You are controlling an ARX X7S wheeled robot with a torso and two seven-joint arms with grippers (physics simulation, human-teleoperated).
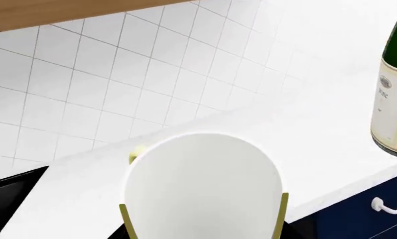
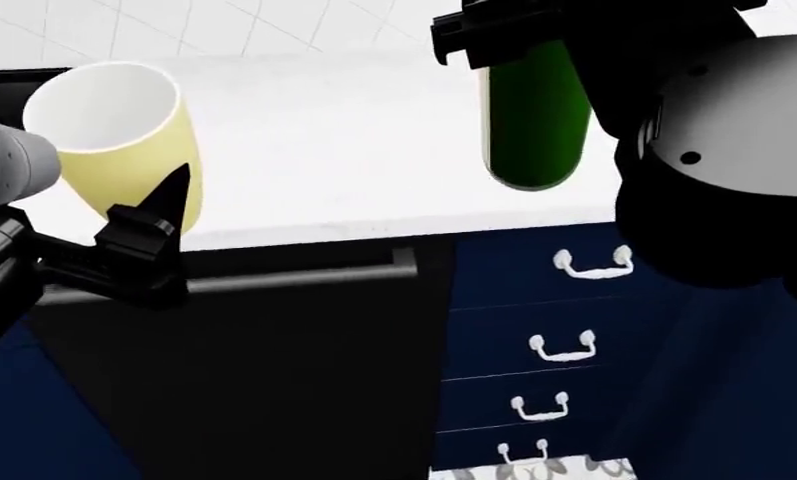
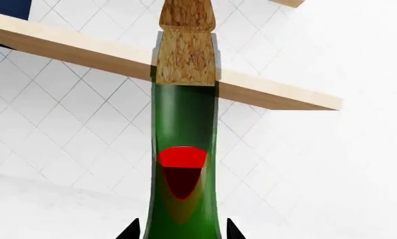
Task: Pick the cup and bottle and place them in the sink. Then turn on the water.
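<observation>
left gripper (image 2: pixel 138 235) pinching light cup (image 2: pixel 118 140) | right gripper (image 3: pixel 180 234) clamping bottle (image 3: pixel 183 194) (heavy, slick glass) low on neck

Your two loads, the cup (image 2: pixel 111 130) and the bottle (image 2: pixel 537 115), hang well apart over open white counter (image 2: pixel 331 150), with the tiled wall (image 1: pixel 118 74) and wooden shelf (image 3: pixel 85 52) bounding the space behind.

White tiled wall (image 1: pixel 118 74) at the far side, pale wooden shelf (image 3: pixel 85 52) mounted across it, white worktop (image 2: pixel 345 150) below, navy drawers (image 2: pixel 545 330) with white handles (image 2: pixel 564 347) at right, black cabinet front (image 2: pixel 238 380) with dark bar handle (image 2: pixel 305 275) at left.
</observation>
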